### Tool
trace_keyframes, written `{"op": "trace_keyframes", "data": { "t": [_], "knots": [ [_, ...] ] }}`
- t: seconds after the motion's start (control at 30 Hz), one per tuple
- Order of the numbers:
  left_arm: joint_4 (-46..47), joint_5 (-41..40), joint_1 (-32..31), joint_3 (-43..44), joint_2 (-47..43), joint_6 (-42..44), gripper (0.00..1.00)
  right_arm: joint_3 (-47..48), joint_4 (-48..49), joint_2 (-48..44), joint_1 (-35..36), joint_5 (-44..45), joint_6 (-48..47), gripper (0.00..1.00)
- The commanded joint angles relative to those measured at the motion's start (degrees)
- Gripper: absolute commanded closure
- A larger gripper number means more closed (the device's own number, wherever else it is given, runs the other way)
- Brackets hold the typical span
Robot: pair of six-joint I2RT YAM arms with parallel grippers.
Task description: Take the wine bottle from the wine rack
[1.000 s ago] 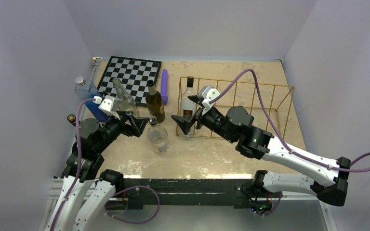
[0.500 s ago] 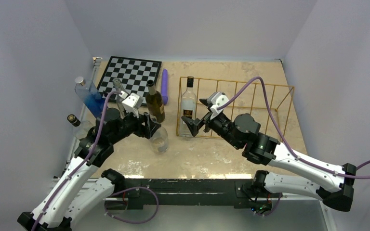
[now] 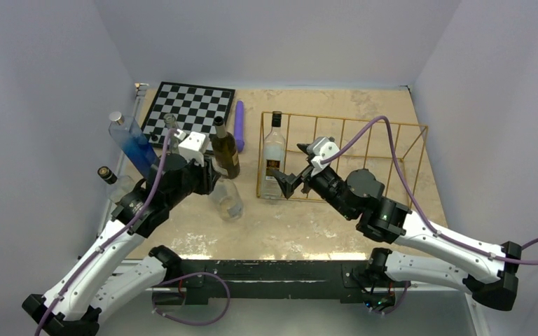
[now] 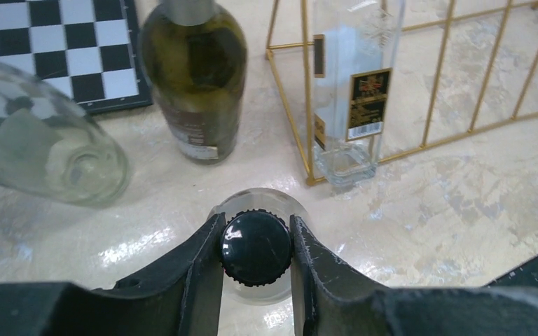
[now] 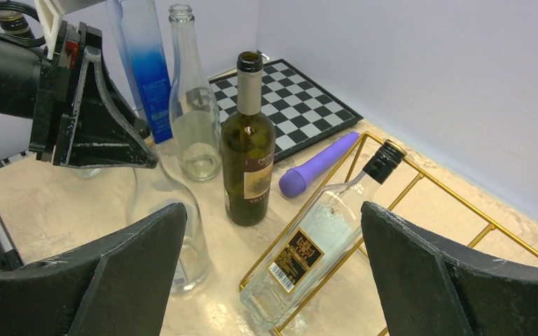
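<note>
**Right fingers spread at the rack, left fingers clamped on another bottle**

The wine bottle (image 3: 274, 157) is in the wine rack (image 3: 410, 125). It is clear glass with a black cap and a black-and-gold label. It leans back in the end compartment on my left side, its base on the table (image 3: 308, 224) just inside the rack's front corner. The other compartments I can see hold nothing.

My right gripper (image 5: 273, 217) is spread wide. Its two dark fingers (image 5: 133, 273) sit far apart at the bottom of my right wrist view, with nothing between the pads. The wine bottle shows ahead of that gap, and I am not touching it. From above, this gripper is held high at the front of the rack, just to the right of the bottle's lower half.

My left gripper (image 4: 256, 246) is closed on the black cap (image 4: 255, 238) of a clear bottle (image 3: 228, 201). One finger (image 4: 196, 273) presses each side of the cap, and the glass shoulders show beneath it. This bottle is outside the rack, near its front left corner.

Behind it stands a dark green bottle (image 3: 225, 150) with an open neck, upright and just left of the rack. A purple cylinder (image 3: 239, 124) lies flat between the rack and the chessboard (image 3: 189, 105). A tall blue bottle (image 3: 132, 143) stands at the table's left edge. An empty clear bottle (image 5: 192, 119) is between the blue one and the green one.
</note>
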Motion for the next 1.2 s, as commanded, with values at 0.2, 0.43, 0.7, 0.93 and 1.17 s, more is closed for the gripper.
{"op": "trace_keyframes", "data": {
  "t": [0.2,0.43,0.7,0.93,1.17],
  "knots": [
    [-6.8,-30.9,0.3,5.9,-1.0,-0.7,1.0,-0.8,1.6,-2.1,0.1,1.3,-0.8,0.01],
    [-8.6,-35.8,2.2,5.3,0.5,-1.1,1.0,-1.2,1.1,-2.8,0.0,1.4,-0.8,0.01],
    [-9.3,-37.2,5.6,5.4,0.6,-2.0,1.0,-1.7,0.6,-2.8,0.0,2.0,-0.4,0.01],
    [-10.9,-36.0,6.5,6.2,1.2,-3.6,0.66,-1.8,0.5,-2.0,0.0,3.5,0.3,0.01],
    [-9.0,-34.1,6.5,5.1,-2.7,-3.5,0.39,3.0,-5.9,3.1,-1.3,10.4,6.3,0.01]
  ]
}}
